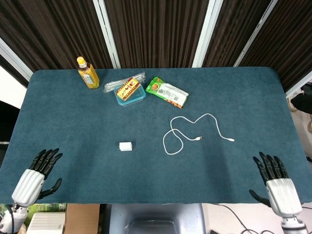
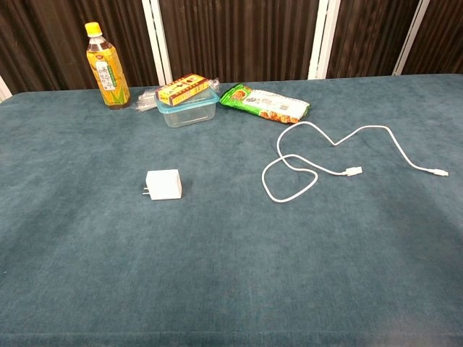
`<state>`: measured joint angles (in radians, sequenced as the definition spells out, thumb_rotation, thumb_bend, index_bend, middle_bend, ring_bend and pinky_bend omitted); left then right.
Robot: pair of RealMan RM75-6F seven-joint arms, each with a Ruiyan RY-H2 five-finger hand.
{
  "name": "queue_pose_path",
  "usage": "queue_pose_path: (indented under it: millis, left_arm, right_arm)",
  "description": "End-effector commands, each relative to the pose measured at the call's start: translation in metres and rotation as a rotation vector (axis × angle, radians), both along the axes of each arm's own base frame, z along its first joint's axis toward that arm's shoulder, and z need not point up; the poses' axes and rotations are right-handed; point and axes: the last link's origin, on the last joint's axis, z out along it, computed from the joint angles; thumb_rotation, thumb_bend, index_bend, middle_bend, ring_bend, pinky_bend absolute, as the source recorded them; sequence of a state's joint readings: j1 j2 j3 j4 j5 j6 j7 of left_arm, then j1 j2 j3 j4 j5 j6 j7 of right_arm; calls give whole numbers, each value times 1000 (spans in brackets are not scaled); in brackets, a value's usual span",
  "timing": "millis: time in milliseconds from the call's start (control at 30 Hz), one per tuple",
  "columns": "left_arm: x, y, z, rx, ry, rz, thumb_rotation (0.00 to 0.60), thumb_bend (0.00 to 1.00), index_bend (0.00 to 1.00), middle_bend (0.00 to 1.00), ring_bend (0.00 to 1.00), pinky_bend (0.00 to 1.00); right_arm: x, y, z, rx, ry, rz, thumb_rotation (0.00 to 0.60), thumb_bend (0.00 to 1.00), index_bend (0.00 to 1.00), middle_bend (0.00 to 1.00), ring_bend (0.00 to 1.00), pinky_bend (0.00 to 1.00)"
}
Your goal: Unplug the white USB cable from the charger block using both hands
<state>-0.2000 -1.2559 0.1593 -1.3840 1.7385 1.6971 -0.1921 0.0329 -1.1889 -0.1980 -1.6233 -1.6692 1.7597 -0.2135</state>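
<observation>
1 charger block, 1 USB cable, 1 bottle, 1 container, 1 snack pkt, 2 hands.

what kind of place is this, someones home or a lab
Probably a lab or test room rather than a home: a blue felt-covered table stands before dark pleated curtains, and small props, a white charger block and a yellow tea bottle, are laid out.
</observation>
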Motion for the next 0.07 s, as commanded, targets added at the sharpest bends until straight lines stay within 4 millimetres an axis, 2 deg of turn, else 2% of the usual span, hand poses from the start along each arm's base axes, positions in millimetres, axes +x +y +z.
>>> queue_pose_path:
  millis: [33, 67]
  left_arm:
    - [-4, -7, 5, -33, 0, 10, 600, 420, 47, 0, 0, 13]
    - [-5, -6, 6, -30, 3, 21, 600, 419, 47, 0, 0, 14]
  right_arm:
    - [-4, 6, 2, 3, -13, -9, 600, 269, 0, 0, 0, 0]
    - [-5, 5, 3, 0, -14, -17, 600, 269, 0, 0, 0, 0]
